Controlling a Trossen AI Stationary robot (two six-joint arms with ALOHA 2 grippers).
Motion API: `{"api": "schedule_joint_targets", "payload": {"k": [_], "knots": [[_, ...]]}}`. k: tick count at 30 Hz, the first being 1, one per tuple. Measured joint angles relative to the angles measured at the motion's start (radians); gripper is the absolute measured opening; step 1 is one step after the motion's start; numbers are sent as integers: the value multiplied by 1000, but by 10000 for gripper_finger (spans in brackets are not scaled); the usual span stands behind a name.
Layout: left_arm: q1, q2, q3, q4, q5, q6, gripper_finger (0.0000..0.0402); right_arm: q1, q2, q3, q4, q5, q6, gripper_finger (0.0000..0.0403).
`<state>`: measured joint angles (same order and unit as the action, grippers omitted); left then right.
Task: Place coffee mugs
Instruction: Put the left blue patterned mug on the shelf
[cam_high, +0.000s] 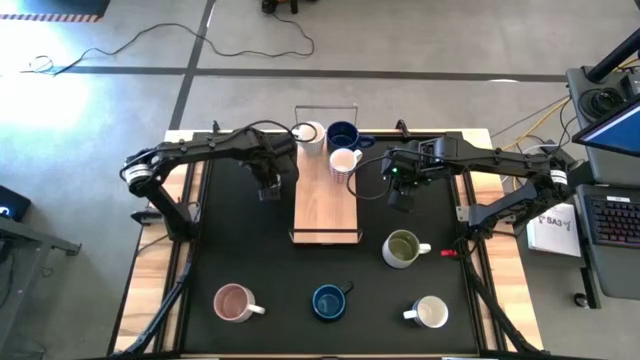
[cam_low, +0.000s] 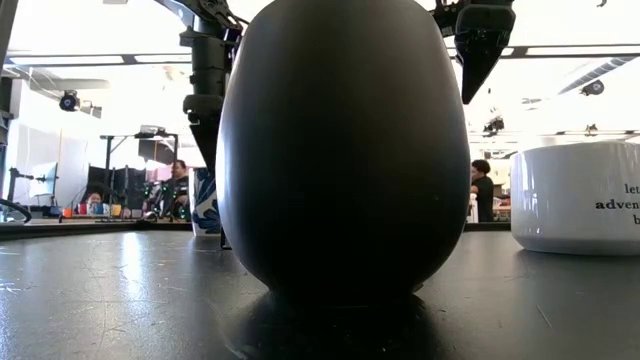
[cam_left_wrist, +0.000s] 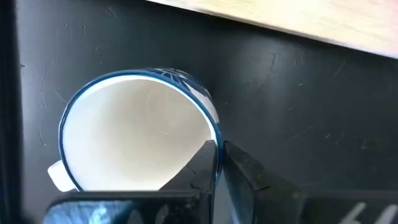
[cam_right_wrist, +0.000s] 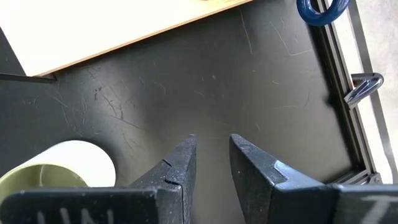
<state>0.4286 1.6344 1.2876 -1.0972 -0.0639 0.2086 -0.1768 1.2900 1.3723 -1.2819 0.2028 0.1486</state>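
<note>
With my left gripper (cam_left_wrist: 217, 163) fingers clamped on the rim of a blue-rimmed mug (cam_left_wrist: 134, 127) beside the wooden tray (cam_high: 325, 195), and my right gripper (cam_right_wrist: 211, 158) fingers slightly apart over bare surface, I judge that thin rim pinch could slip and drop it.

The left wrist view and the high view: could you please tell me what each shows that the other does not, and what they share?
Only the left wrist view shows the white mug with a blue rim and blue pattern, its rim pinched between the left gripper's fingers.

Only the high view shows the right gripper, the olive green mug, the pink-inside mug, the dark blue mug and three mugs at the tray's far end.

Both show the light wooden tray and the black tabletop.
</note>
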Motion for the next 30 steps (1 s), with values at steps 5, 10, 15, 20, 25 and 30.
{"api": "schedule_joint_targets", "payload": {"k": [5,10,15,20,25,30], "knots": [[0,0,17,-2,0,-106,2,0,0,0,0,0,1,84],[-2,0,43,0,1,-213,1,0,0,0,0,0,1,84],[-11,0,100,0,-2,-286,1,0,0,0,0,0,-2,84],[-33,0,176,-9,-5,-326,1,0,0,0,0,0,-2,84],[-62,0,236,-11,-6,-372,0,0,0,0,0,0,-2,84],[-87,0,247,-11,-5,-494,0,0,0,-1,0,0,-3,84]]}}
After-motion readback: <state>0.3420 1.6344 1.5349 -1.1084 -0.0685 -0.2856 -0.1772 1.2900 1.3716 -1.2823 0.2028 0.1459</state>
